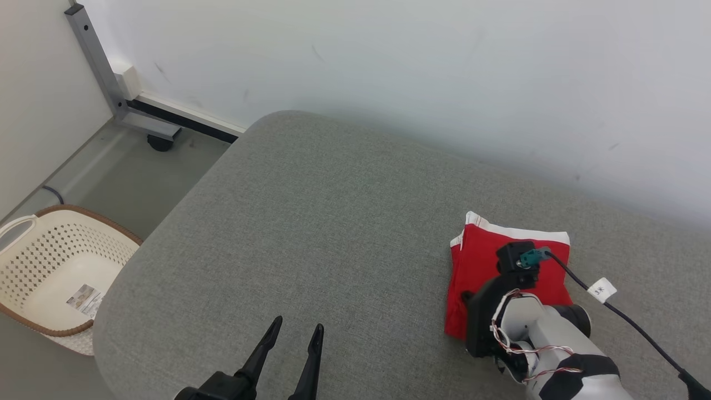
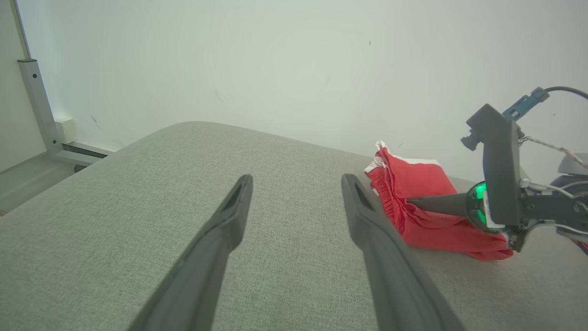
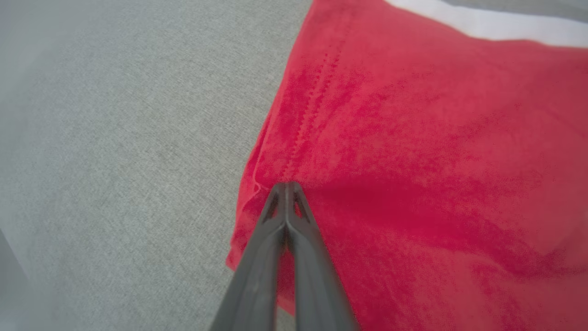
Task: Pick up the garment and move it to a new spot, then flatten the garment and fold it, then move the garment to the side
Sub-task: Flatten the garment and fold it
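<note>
I see the folded red garment [image 1: 480, 264], white-trimmed, lying on the grey cushioned surface [image 1: 333, 222], toward the right and near the white wall [image 1: 416, 66]. My right pincer [image 3: 285, 186] is fully closed, its tips pressed on the cloth at its left edge beside a seam (whether a pinch of fabric is caught, I cannot tell). The right wrist and its black cable [image 1: 639, 328] cover the garment's near corner in the head view. My left pincer [image 1: 297, 325] hangs wide open and empty over the upholstery, well apart. On the floor [image 1: 128, 178] to the left are a cream basket [image 1: 33, 261] and a metal frame leg [image 1: 100, 66].
</note>
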Robot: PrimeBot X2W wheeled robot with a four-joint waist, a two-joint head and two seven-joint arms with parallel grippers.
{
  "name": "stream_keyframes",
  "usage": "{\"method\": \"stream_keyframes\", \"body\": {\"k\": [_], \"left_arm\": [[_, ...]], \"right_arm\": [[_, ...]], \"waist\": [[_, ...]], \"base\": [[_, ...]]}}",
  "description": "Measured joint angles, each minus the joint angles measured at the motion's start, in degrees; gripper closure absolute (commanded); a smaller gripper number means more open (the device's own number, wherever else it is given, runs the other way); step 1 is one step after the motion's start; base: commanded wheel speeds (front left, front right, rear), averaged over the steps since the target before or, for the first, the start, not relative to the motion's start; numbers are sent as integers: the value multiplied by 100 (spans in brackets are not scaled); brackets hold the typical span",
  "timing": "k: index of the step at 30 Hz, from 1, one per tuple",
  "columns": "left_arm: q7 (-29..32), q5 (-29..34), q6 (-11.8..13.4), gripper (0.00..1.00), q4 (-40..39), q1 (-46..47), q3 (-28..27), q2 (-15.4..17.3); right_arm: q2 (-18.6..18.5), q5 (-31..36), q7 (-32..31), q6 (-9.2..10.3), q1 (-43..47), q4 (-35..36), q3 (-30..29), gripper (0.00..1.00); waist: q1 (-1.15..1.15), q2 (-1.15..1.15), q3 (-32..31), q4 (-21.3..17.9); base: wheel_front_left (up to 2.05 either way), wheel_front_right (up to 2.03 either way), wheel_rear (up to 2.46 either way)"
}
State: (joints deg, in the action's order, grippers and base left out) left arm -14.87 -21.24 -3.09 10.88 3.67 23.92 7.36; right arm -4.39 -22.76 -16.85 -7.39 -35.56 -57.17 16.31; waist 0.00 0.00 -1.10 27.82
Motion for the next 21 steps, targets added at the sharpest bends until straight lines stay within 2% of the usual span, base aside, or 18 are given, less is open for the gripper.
{"method": "stream_keyframes", "body": {"k": [6, 12, 13, 14, 15, 21], "left_arm": [[-1, -5, 8, 0, 3, -1, -36, 14], [-2, -41, 33, 0, -2, -23, -97, 44], [-2, -43, 43, 0, -4, -27, -104, 51], [-2, -45, 56, 0, -9, -35, -119, 58], [-9, -46, 57, 0, -12, -44, -137, 65], [-16, -79, 174, 0, -44, -165, -258, 107]], "right_arm": [[136, -356, 11, 0, -62, 171, 622, 100], [144, -879, -236, 0, 68, 493, 1163, 100], [145, -965, -232, 0, 91, 584, 1226, 79], [146, -1001, -204, 0, 91, 671, 1261, 12], [152, -1026, -149, 0, 85, 738, 1268, 0], [-102, -899, 610, 0, 82, 1202, 1007, 0]], "waist": [[0, 0, -92, -1], [0, 0, -186, -160], [0, 0, -204, -195], [0, 0, -222, -234], [0, 0, -241, -274], [0, 0, -368, -569]], "base": [[0, 0, 0], [0, 0, 0], [0, 0, 0], [0, 0, 0], [0, 0, 0], [0, 0, 0]]}}
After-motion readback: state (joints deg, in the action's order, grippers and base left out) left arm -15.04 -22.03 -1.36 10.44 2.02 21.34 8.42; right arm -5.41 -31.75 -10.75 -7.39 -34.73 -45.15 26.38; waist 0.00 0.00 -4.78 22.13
